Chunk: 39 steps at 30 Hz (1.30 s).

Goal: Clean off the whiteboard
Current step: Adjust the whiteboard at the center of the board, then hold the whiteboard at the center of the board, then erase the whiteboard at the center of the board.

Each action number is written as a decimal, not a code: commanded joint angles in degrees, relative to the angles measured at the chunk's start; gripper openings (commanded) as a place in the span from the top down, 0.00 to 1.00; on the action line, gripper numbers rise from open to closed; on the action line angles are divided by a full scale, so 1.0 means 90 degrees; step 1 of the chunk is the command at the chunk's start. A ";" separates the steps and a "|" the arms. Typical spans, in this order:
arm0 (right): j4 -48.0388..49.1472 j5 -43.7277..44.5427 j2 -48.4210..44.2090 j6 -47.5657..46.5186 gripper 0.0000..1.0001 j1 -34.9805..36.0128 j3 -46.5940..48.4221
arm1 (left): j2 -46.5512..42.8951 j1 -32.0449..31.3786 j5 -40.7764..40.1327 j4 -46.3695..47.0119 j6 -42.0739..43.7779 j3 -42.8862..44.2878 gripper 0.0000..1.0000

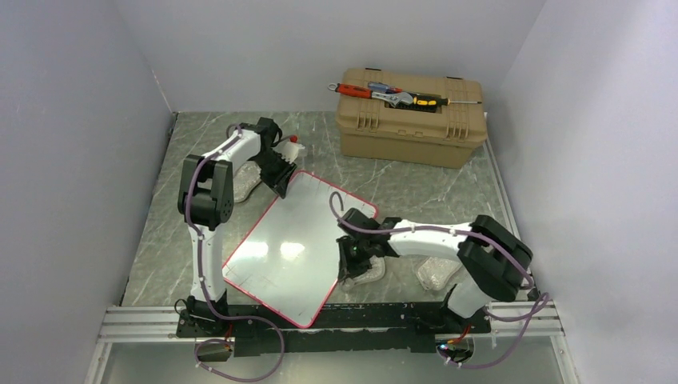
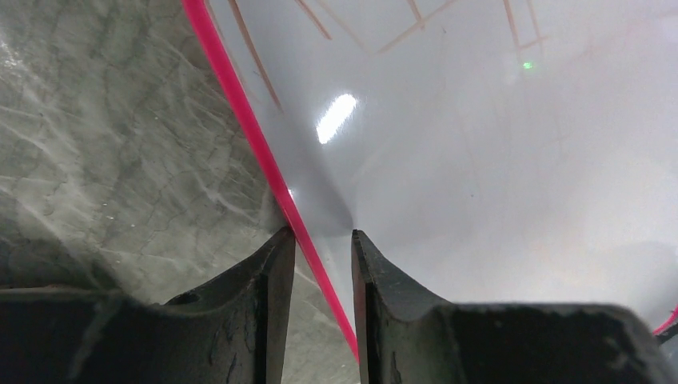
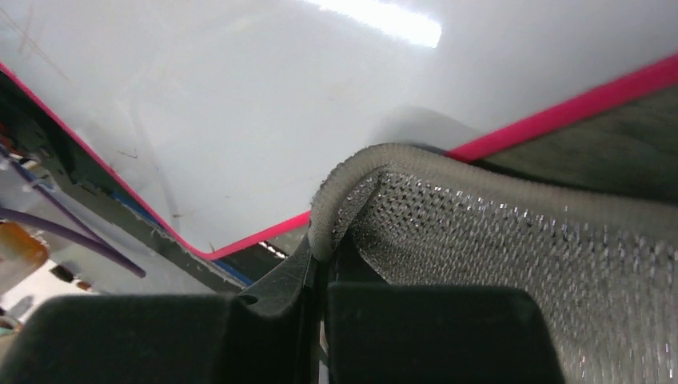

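The whiteboard (image 1: pixel 288 240) lies flat and askew on the marble table, white with a thin red rim. Thin pen lines (image 2: pixel 256 56) show in the left wrist view, and faint ones near its front corner (image 1: pixel 264 282). My left gripper (image 1: pixel 284 182) sits at the board's far corner. Its jaws are slightly apart and straddle the red rim (image 2: pixel 324 240), one finger over the table and one over the board (image 2: pixel 480 160). My right gripper (image 1: pixel 352 268) is shut on a grey mesh cloth (image 3: pixel 520 264) at the board's right edge (image 3: pixel 240 104), and the cloth (image 1: pixel 366 274) laps over the rim onto the board.
A tan toolbox (image 1: pixel 412 120) with hand tools (image 1: pixel 392 94) on its lid stands at the back right. A small white bottle with a red cap (image 1: pixel 294 146) stands behind the left gripper. Crumpled mesh bundles lie by each arm (image 1: pixel 436 274) (image 1: pixel 244 180). Walls close in on three sides.
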 commanded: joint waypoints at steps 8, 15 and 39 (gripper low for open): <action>0.0106 -0.0579 -0.0897 -0.0099 1.00 -0.3000 0.0323 | -0.0580 0.0506 0.0870 -0.0768 0.0187 0.0358 0.61; 0.1408 -0.0177 0.0441 0.0445 1.00 -0.3489 0.0547 | 0.0140 0.0431 0.1026 -0.0402 -0.0132 0.0604 0.59; 0.2611 0.1304 0.3307 0.1240 1.00 -0.2806 0.2337 | 0.0492 -0.0284 0.0367 0.0018 0.0471 -0.0981 0.68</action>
